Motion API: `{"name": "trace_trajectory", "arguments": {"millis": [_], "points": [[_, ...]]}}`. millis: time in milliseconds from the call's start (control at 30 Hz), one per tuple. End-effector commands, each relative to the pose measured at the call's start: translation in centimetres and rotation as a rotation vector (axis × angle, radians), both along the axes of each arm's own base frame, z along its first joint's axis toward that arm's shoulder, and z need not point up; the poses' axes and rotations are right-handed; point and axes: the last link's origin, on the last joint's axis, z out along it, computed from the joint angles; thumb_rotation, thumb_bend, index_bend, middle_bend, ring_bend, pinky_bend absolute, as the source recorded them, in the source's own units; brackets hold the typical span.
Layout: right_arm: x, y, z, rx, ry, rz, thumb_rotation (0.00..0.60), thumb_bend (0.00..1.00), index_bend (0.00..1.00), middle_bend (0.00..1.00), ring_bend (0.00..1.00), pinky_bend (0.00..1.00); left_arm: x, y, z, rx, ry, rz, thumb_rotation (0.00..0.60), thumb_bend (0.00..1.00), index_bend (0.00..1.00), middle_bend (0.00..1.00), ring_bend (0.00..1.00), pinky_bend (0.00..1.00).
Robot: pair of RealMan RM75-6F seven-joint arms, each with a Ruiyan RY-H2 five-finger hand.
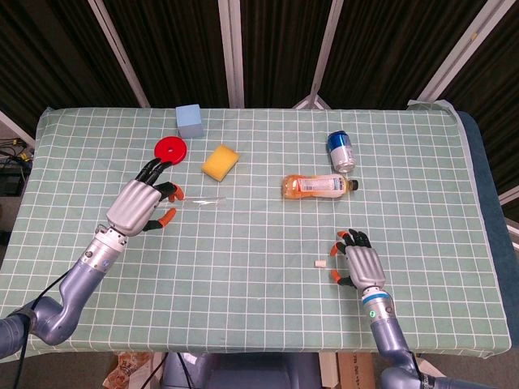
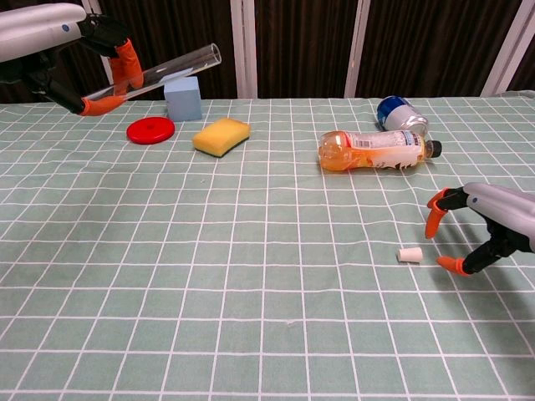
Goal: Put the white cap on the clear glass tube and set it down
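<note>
My left hand (image 1: 143, 203) (image 2: 79, 54) grips the clear glass tube (image 2: 163, 73) (image 1: 204, 201) near one end and holds it lifted over the table's left side, its open end pointing right. The small white cap (image 1: 320, 263) (image 2: 410, 255) lies on the cloth at the front right. My right hand (image 1: 358, 261) (image 2: 489, 230) hovers just right of the cap, fingers spread with nothing between them, orange fingertips (image 2: 434, 223) a short gap from it.
A red disc (image 1: 170, 148), a blue cube (image 1: 189, 120) and a yellow sponge (image 1: 220, 161) lie at the back left behind the tube. An orange drink bottle (image 1: 318, 186) and a blue can (image 1: 341, 150) lie on their sides at the back right.
</note>
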Motion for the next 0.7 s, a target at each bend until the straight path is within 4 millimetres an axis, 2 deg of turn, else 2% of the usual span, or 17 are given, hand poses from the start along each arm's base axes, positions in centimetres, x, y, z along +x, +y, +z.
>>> {"name": "trace_trajectory", "arguments": {"millis": [33, 267, 700], "points": [[0.2, 0.0, -0.4, -0.002, 0.000, -0.005, 0.600, 0.36, 0.45, 0.17, 0.00, 0.00, -0.3, 0.1, 0.1, 0.001, 0.002, 0.005, 0.600, 0.84, 0.50, 0.56, 0.08, 0.00], [0.8, -0.3, -1.2, -0.010, -0.005, -0.006, 0.600, 0.37, 0.48, 0.18, 0.00, 0.00, -0.8, 0.5, 0.4, 0.005, 0.003, 0.013, 0.600, 0.84, 0.50, 0.56, 0.08, 0.00], [0.7, -0.4, -1.7, -0.010, 0.001, -0.022, 0.600, 0.36, 0.50, 0.18, 0.00, 0.00, -1.2, 0.7, 0.3, 0.003, 0.004, 0.023, 0.600, 0.84, 0.50, 0.56, 0.08, 0.00]]}}
